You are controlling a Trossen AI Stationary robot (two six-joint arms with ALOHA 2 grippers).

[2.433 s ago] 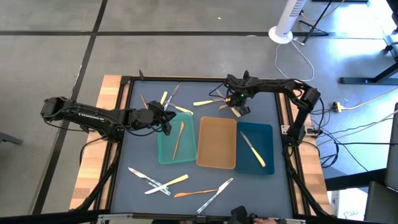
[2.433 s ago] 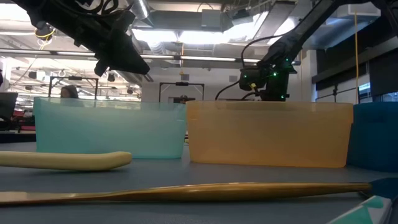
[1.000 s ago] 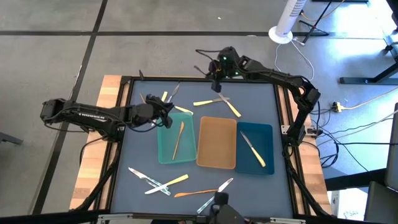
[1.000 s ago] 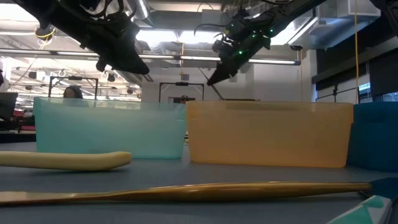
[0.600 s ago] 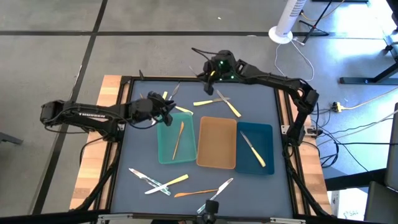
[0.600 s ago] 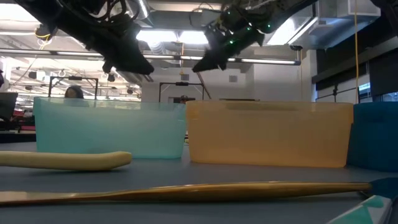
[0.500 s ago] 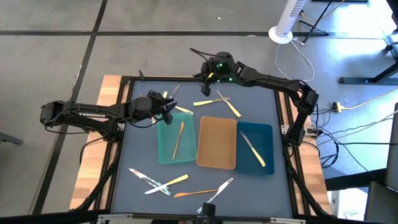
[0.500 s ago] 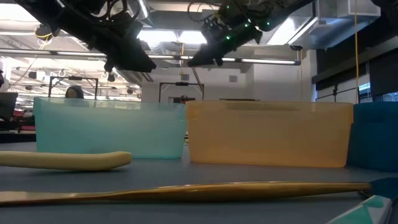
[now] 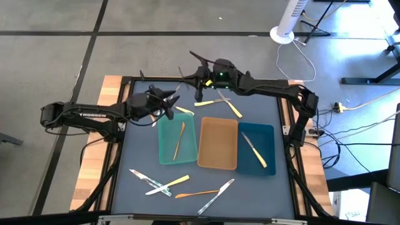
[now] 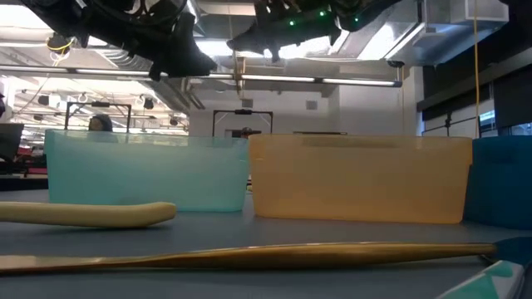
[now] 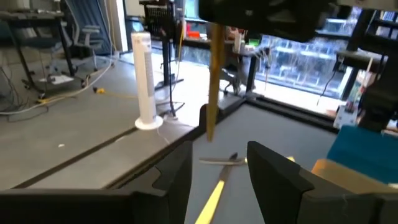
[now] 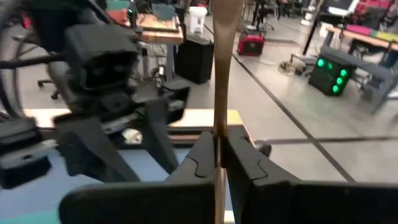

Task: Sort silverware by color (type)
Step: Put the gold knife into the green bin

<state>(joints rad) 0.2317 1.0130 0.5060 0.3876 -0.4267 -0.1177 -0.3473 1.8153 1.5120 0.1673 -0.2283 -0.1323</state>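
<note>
My right gripper (image 12: 219, 163) is shut on a slim gold utensil (image 11: 213, 81) above the table's far left part. The utensil hangs upright, its lower end (image 11: 208, 137) just beyond my left gripper's (image 11: 217, 177) open fingers, which touch nothing. In the high view my left gripper (image 9: 167, 103) stands at the far end of the teal tray (image 9: 165, 147), close to my right gripper (image 9: 199, 86). Another gold utensil (image 9: 179, 139) lies in the teal tray. A yellow-handled one (image 9: 255, 151) lies in the dark-blue tray (image 9: 265, 134). The tan tray (image 9: 217, 142) stands between them. My right gripper pinches the gold utensil between its two fingers near the utensil's middle. The utensil crosses the fingertips, roughly at right angles to the fingers. It hangs about upright (image 10: 237, 76), lifted clear of the table.
Loose utensils lie at the far side (image 9: 228, 106) (image 9: 206, 103) and by the near edge (image 9: 157, 182) (image 9: 209, 192). A yellow-handled one (image 11: 214, 196) lies on the table beyond my left fingers. A white fan (image 9: 289, 22) stands on the floor past the table.
My right gripper has carried the gold utensil toward the table's left edge, up to my left gripper, with the utensil hanging clear. My left gripper has moved toward the far edge and has opened.
</note>
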